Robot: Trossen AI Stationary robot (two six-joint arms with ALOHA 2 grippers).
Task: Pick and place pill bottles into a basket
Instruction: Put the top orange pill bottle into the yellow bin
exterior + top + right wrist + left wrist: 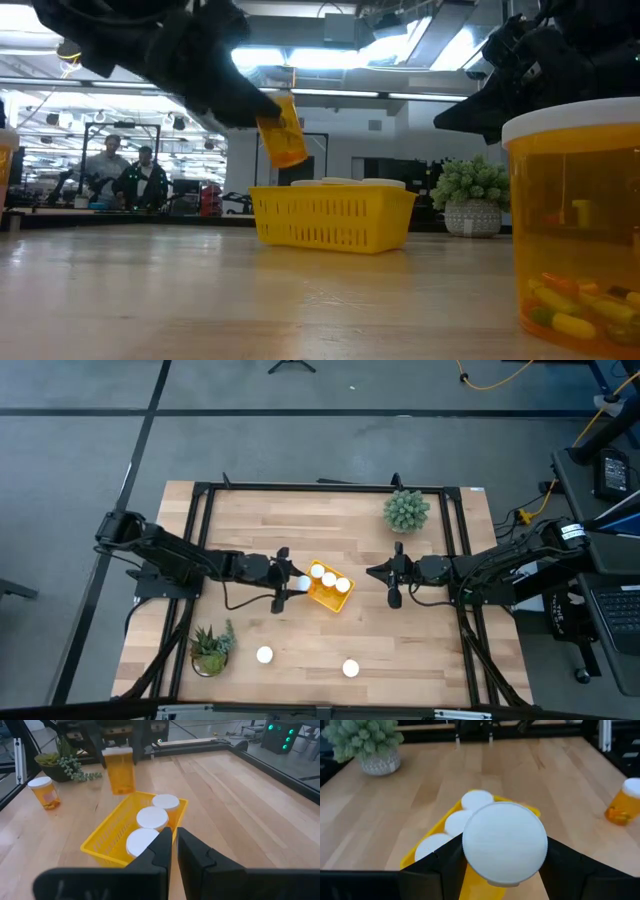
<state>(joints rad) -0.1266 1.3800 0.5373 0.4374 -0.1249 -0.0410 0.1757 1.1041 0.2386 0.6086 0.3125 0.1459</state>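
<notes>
Just left of the basket [329, 589], the left tool [291, 584] grips an upright pill bottle [301, 584]; the basket lies rightward. The right tool [392, 573] waits, fingers closed, empty.

Table top [420, 620]: light wood planks with visible grain and a smooth, low-sheen finish. Frame [300, 488] around it: black metal bars. Basket [335, 220]: bright-yellow plastic, walls slotted, slightly glossy. Pill bottles: translucent orange plastic bodies, glossy, with matt white plastic caps; the bottle [120, 770] in the left gripper [290, 582] shows this, and the nearest bottle [575, 225] has coloured capsules visible through its wall. Gripper fingers [200, 857]: matt black plastic.
</notes>
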